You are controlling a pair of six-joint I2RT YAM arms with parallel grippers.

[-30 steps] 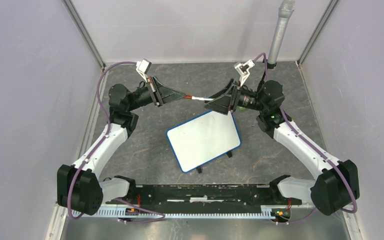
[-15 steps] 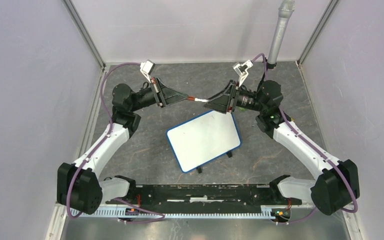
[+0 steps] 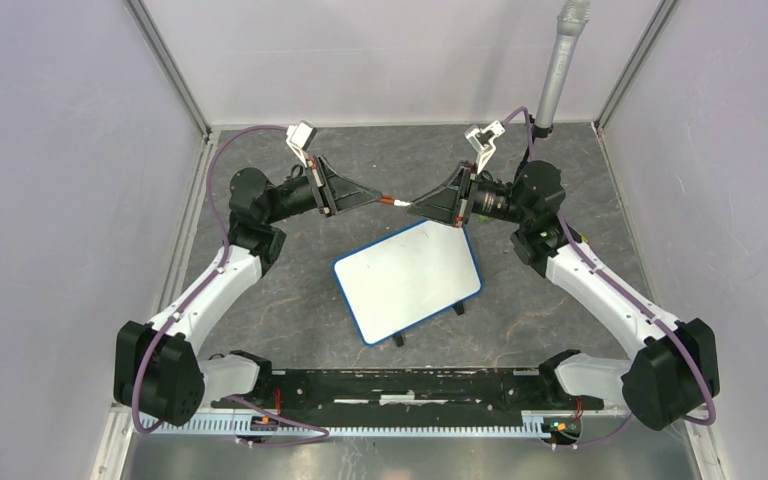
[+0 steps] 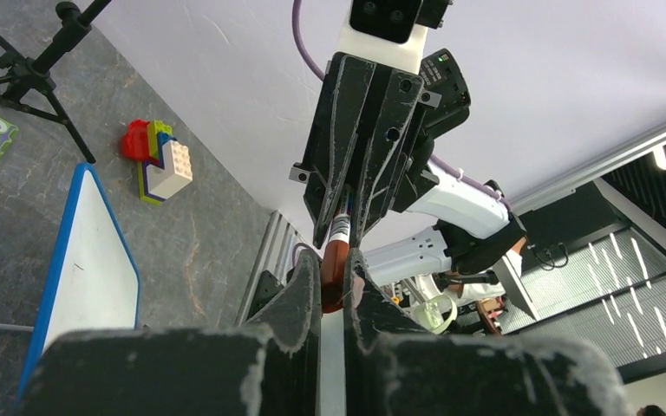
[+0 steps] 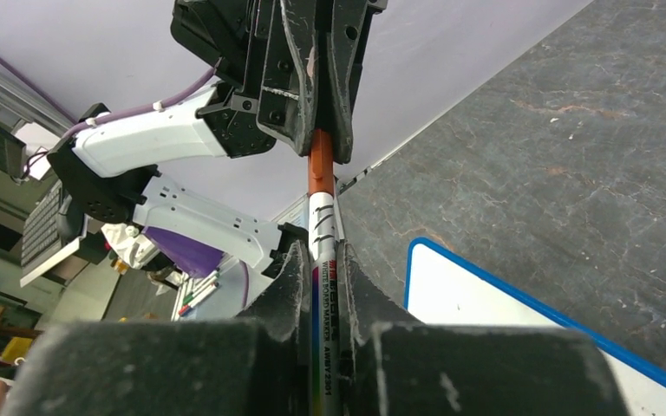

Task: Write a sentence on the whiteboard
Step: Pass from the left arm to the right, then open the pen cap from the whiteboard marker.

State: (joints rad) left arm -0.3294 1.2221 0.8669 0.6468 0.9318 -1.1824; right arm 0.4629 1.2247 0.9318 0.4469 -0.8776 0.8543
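Two pincers are facing each other just beyond the far edge of the whiteboard (image 3: 408, 278), sharing one marker (image 3: 397, 201). The left pincer (image 3: 375, 197) is clenching its reddish-brown cap (image 5: 320, 163), and the right pincer (image 3: 417, 206) is grasping the white barrel. The board is sitting askew on the grey surface (image 3: 290, 300) between the arms, showing no sentence. Uncapping looks to be the step in hand, with all the writing left.
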